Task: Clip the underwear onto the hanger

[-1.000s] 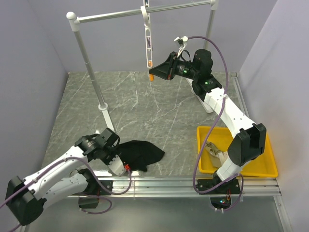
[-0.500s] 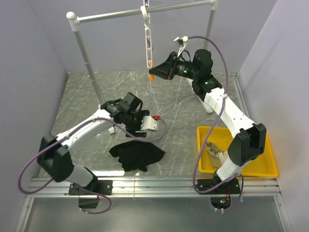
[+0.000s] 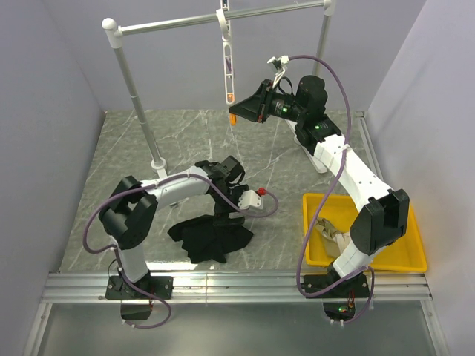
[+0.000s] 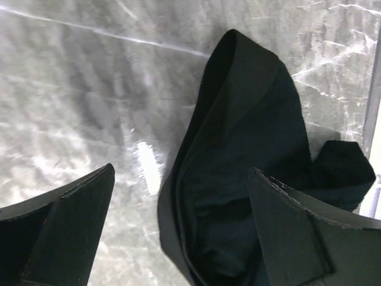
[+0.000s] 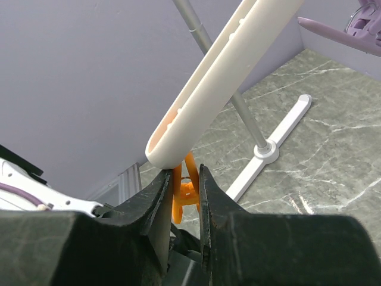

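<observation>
Partly hidden between clenched right fingers (image 5: 156, 199), orange clip (image 5: 186, 192) of hanger (image 5: 226, 77); left fingers (image 4: 71, 220) released above underwear (image 4: 238, 149).

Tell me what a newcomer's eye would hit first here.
The right pincer, raised by the rail, pinches the orange clip at the lower end of the white hanger. Lower down, the left pincer gapes wide over the black underwear crumpled on the marble table. A yellow tray sits right.

Top cam: high at near edge, looks down over whole table (image 3: 133, 148). L wrist cam: v. close, straight down on underwear (image 4: 238, 149), also in top view. R wrist cam: close on hanger (image 5: 226, 77) low end, shared w/ top.
</observation>
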